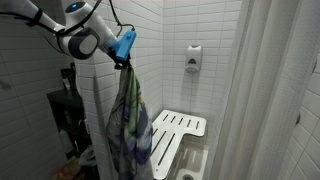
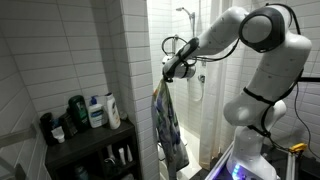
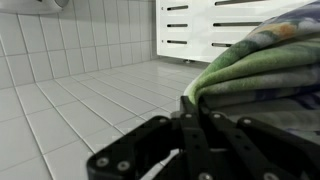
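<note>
Your gripper is clamped on the top edge of the patterned towel, so it hangs free beside the tiled wall corner.

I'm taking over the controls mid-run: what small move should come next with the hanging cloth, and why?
Probably keep the hand shut and ease it toward the slatted seat: the cloth hangs free from it beside the tiled wall.

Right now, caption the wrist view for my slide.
Shut fingers grip a green patterned towel before white tiles and a slatted seat.
</note>
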Motion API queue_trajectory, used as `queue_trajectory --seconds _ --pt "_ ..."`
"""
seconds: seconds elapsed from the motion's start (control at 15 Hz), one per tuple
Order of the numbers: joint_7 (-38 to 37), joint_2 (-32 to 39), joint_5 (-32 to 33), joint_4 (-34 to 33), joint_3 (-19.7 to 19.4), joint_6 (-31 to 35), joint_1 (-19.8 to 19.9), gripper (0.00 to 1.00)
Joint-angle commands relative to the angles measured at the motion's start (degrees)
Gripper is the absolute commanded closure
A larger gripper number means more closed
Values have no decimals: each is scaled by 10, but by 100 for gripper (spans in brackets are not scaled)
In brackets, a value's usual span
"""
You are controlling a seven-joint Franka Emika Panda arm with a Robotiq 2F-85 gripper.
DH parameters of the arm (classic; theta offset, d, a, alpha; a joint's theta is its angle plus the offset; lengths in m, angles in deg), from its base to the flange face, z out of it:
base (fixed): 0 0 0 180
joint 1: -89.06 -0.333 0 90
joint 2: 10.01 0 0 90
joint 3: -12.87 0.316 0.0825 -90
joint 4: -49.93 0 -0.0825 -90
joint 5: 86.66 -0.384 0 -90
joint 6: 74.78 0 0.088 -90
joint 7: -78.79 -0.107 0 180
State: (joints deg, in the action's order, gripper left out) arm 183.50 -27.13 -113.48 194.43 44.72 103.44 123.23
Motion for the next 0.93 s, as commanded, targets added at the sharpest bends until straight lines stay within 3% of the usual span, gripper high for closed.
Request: queue_trajectory --seconds 0.0,0.13,0.33,0.6,0.87 --pt "-109 -87 137 18 -137 -53 -129 98" --pt "-160 -129 208 23 -200 -82 -200 98" --pt "-222 -183 291 29 -251 -109 -259 98" --pt "-303 -219 382 39 -261 -109 -263 98" --pt "-336 -250 425 48 -293 -137 -294 98"
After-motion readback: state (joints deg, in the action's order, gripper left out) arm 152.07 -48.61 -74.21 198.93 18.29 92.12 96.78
